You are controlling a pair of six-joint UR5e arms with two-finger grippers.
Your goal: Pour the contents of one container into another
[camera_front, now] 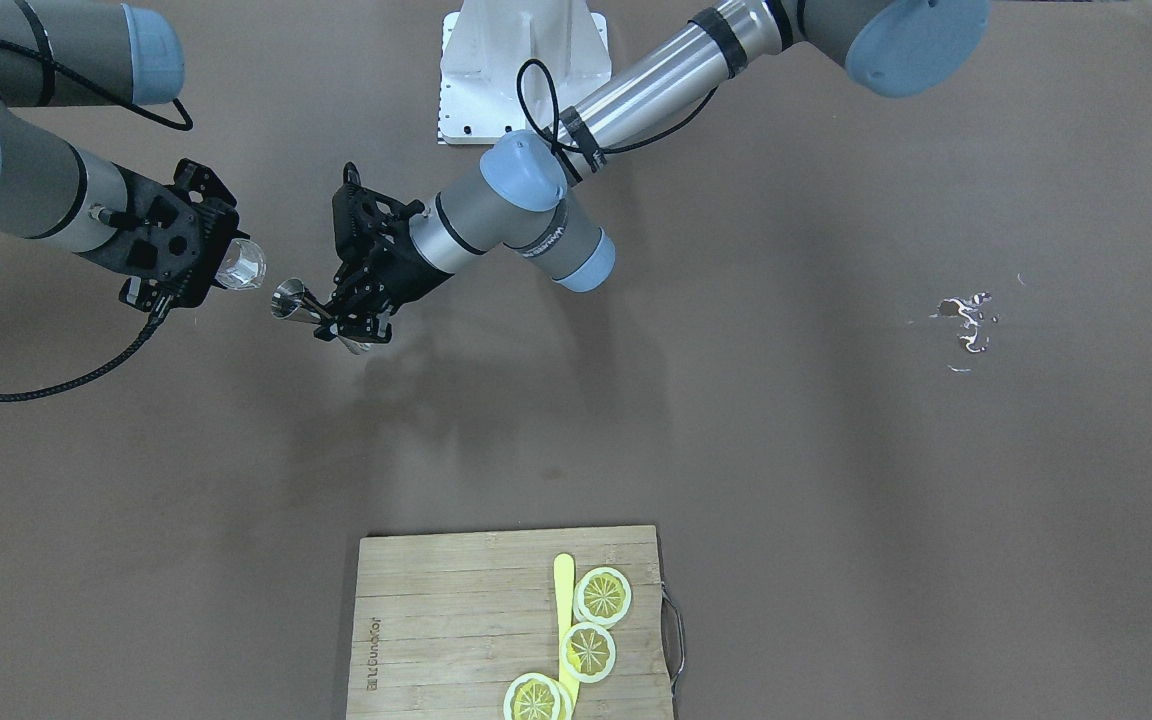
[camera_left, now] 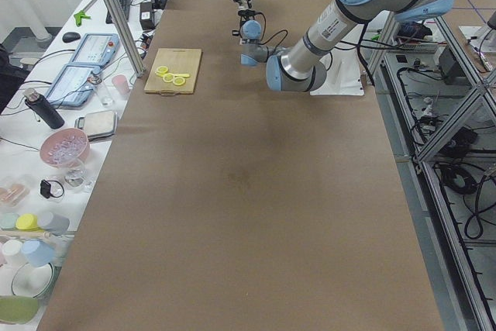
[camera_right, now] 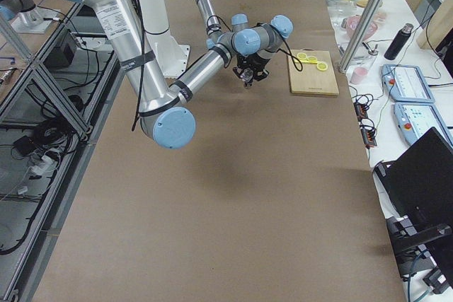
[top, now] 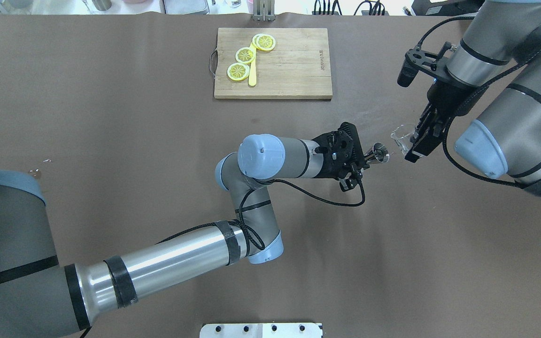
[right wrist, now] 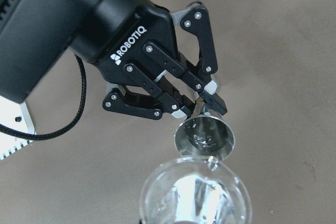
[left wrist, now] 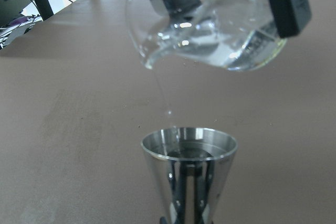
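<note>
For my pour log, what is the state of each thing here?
Clear glass cup: tilted, trickling liquid.
Silver metal cone jigger: upright, catching the trickle.
Left claw: shut on jigger.
Right claw: shut on cup.
Yellow lemon slices: lying flat on wooden cutting board.

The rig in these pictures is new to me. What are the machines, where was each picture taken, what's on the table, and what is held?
Two grey robot arms stand at a brown table. One camera looks down from behind the robot, one faces it from across the table, two look along the table from its ends, and one sits on each wrist. The left arm's two fingers are shut on a shiny metal cone-shaped measuring cup. The right arm's two fingers are shut on a tilted clear glass. In the left wrist view, a thin stream of clear liquid falls from the glass into the cup. Farther off lies a wooden cutting board with lemon slices and a yellow stick.
</note>
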